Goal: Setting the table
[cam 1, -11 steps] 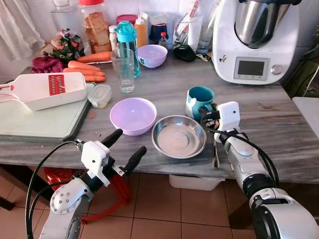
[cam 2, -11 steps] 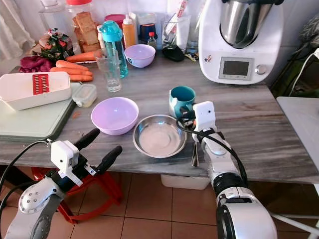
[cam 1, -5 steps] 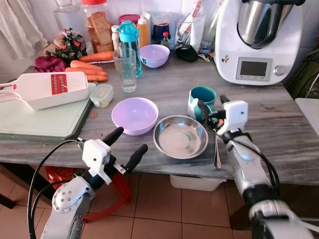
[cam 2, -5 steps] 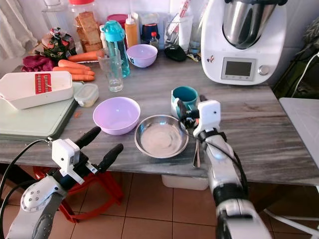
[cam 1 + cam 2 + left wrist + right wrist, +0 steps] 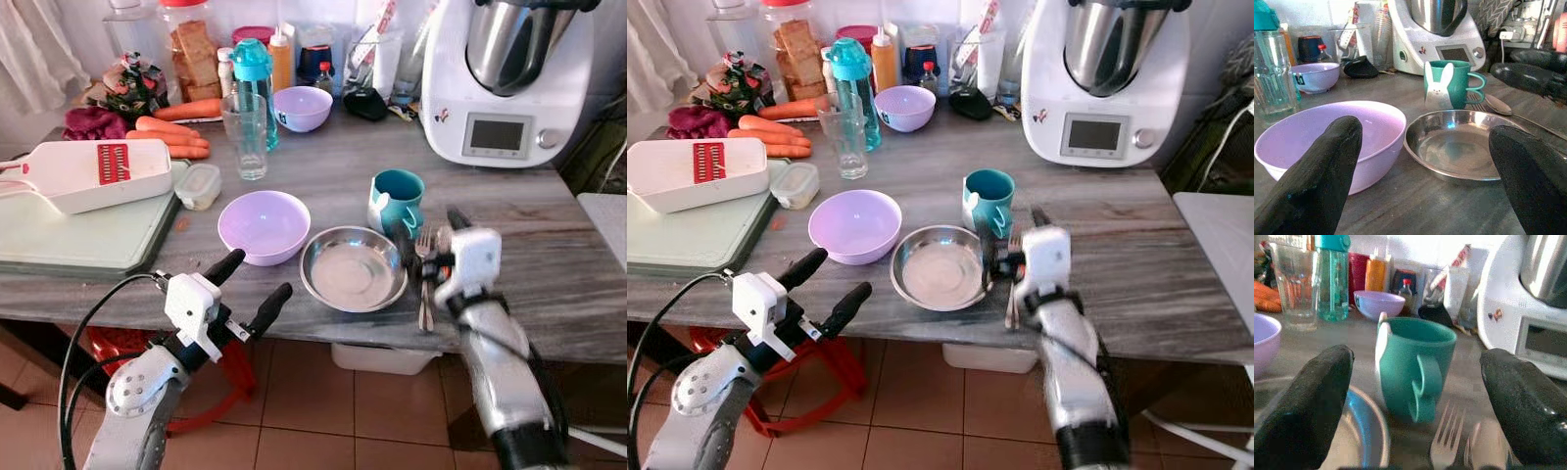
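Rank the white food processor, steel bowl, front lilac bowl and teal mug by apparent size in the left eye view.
1. White food processor, clearly largest.
2. Steel bowl, slightly wider than the next.
3. Front lilac bowl, close to the steel bowl, so this pair is unsure.
4. Teal mug, smallest.

A lilac bowl (image 5: 263,225), a shiny silver dish (image 5: 353,267), and a teal mug (image 5: 395,201) with a white rabbit sit on the grey-streaked worktop (image 5: 549,225).

food processor (image 5: 505,78) standing at the counter's back right | carrots (image 5: 168,140) lying by the slicer (image 5: 93,174), which is resting on the green cutting board (image 5: 88,240) | teal water bottle (image 5: 253,83) standing behind an empty glass (image 5: 244,137) | small lidded box (image 5: 199,186) sitting beside the board
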